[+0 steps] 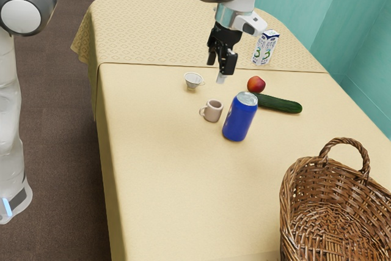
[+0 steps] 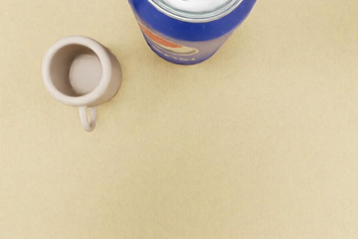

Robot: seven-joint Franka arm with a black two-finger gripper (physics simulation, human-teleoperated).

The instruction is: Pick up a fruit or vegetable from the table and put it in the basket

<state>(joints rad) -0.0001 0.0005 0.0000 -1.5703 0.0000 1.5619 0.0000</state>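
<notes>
Blue Pepsi can [image 2: 190,34]; white carton [image 1: 265,48] with green "3"; pincer [image 1: 219,69] released, fingers apart

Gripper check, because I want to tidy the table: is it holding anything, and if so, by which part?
Nothing is held. My gripper hangs empty, its two fingers standing apart with nothing between them.

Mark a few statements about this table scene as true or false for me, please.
The blue can stands upright on the table. True.
The red fruit lies in the basket. False: it lies on the table, outside the basket.
The mug stands with its opening up. True.
The claw is gripping the cucumber. False: it is open above the table, and the cucumber lies on the cloth.
The carton lies on its side. False: it stands upright.
</notes>
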